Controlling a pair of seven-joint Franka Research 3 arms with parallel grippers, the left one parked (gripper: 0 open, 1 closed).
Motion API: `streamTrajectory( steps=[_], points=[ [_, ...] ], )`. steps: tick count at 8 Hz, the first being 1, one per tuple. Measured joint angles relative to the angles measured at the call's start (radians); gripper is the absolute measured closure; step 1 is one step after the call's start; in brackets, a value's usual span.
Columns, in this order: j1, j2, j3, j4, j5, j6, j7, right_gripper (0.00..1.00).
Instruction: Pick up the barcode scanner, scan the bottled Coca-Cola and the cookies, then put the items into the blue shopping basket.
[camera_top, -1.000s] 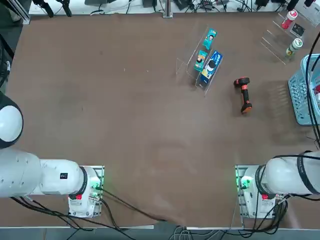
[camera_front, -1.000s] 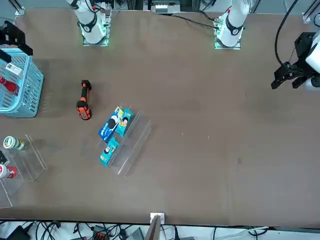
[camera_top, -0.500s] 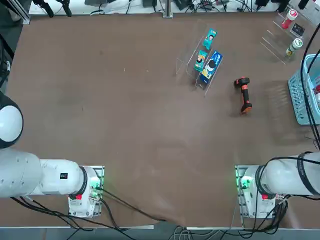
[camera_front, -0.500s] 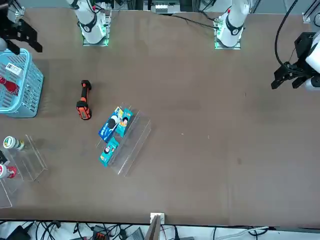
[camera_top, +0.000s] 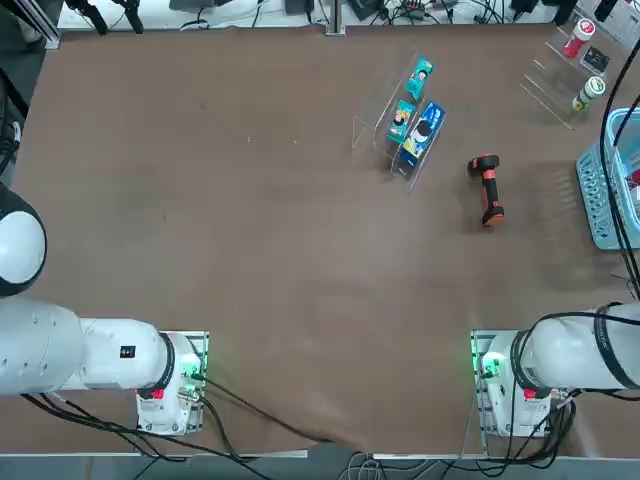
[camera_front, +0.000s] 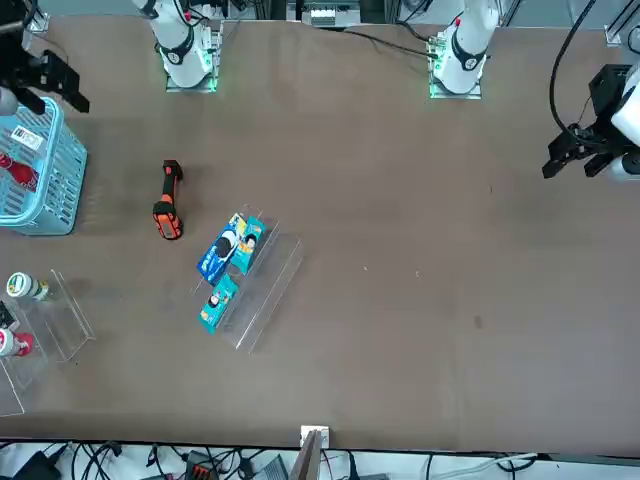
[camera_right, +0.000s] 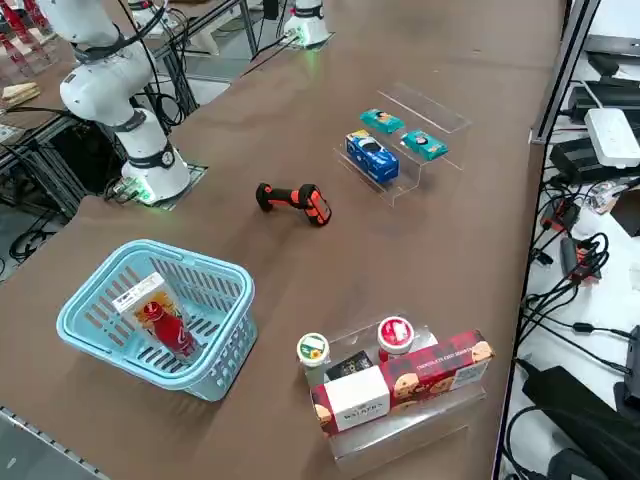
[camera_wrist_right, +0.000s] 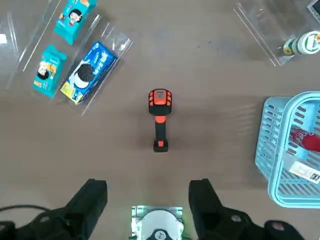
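Barcode scanner (camera_wrist_right: 160, 120) lies on the table beyond our right claw (camera_wrist_right: 148, 200) — we see it between the lines of the two fingers. We hold the claw wide open above the table, near the blue basket (camera_right: 215, 360); off to that side of the claw, Coke bottle (camera_right: 170, 330) and cookie box (camera_right: 146, 297) sit inside the basket.

The table (camera_top: 300, 220) looks smooth and matt brown, the basket (camera_right: 215, 290) light blue plastic, the racks (camera_right: 435, 105) clear glossy plastic, the scanner (camera_wrist_right: 160, 120) matt plastic.
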Motion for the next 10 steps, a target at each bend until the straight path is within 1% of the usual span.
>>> streamTrajectory(
  steps=[1, 2, 3, 7, 10],
  points=[
    [0.000, -0.003, 0.022, 0.000, 0.000, 0.012, 0.035, 0.00],
    [0.001, -0.005, 0.053, 0.000, 0.002, 0.026, 0.071, 0.00],
    [0.002, -0.004, 0.067, -0.005, 0.009, 0.032, 0.086, 0.00],
    [-0.013, 0.001, 0.057, -0.073, 0.019, 0.066, 0.086, 0.00],
    [-0.013, -0.026, 0.057, -0.103, 0.020, 0.081, 0.085, 0.00]
  ],
)
